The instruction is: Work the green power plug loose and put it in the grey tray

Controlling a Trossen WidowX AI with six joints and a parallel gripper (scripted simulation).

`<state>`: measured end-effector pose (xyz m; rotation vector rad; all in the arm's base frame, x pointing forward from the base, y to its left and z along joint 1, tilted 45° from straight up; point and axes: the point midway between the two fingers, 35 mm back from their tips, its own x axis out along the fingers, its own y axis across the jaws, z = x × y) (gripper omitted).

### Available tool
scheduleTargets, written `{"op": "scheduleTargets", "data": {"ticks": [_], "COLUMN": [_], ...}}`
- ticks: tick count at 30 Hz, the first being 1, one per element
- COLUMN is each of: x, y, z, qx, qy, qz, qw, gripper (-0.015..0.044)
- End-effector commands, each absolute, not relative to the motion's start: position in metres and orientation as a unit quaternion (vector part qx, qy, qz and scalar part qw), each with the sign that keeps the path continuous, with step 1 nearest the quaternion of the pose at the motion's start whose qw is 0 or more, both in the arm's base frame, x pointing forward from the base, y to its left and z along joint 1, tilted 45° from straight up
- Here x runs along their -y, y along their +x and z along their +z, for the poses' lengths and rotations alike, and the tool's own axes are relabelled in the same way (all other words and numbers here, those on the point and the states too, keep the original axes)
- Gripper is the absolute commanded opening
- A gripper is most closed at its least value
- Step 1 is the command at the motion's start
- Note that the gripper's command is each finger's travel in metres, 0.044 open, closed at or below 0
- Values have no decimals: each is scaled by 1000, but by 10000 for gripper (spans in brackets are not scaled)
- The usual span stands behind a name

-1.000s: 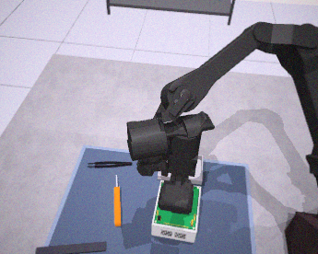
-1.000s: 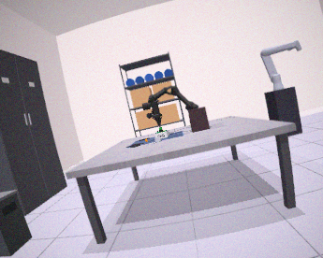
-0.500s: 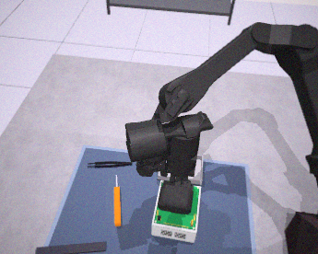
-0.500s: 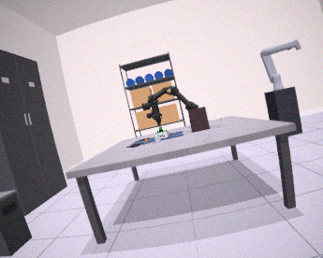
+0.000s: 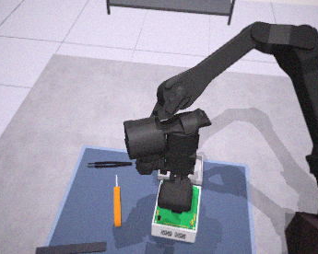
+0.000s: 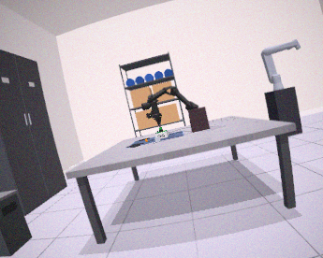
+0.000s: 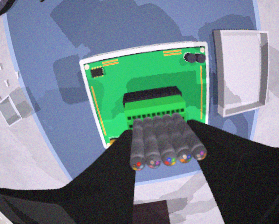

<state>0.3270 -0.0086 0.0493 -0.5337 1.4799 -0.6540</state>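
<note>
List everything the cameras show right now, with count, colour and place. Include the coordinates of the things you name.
power plug [image 7: 155, 105]: one, green, between the fingers, at the black socket
socket [image 7: 152, 94]: one, black, on the board
circuit board [image 5: 194, 193] [image 7: 110, 85]: one, green, in a white case
tray [image 5: 200, 171] [image 7: 264, 75]: one, grey, beside the board
screwdriver [image 5: 117, 206]: one, orange handle, on the mat
tweezers [image 5: 110, 164]: one pair, black, on the mat
mat [image 5: 81, 198] [image 7: 37, 75]: one, blue, on the table
table [image 6: 223, 133]: one, grey
shelf rack [image 6: 124, 89]: one, dark, by the wall
gripper [image 7: 160, 131]: one, black, shut on the plug

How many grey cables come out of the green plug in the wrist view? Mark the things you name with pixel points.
5 thick grey cables [image 7: 170, 137], side by side in one row, run from the green power plug [image 7: 155, 111] between the black gripper's fingers. None seems hidden.
</note>
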Motion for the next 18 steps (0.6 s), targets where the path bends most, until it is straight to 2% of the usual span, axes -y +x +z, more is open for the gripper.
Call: {"op": "scheduleTargets", "data": {"ticks": [1,18], "x": [2,-16], "y": [326,327], "z": [67,53], "qx": [-657,-624], "qy": [-208,-292], "qz": [-246,-333], "qw": [682,644], "gripper": [0,0]}}
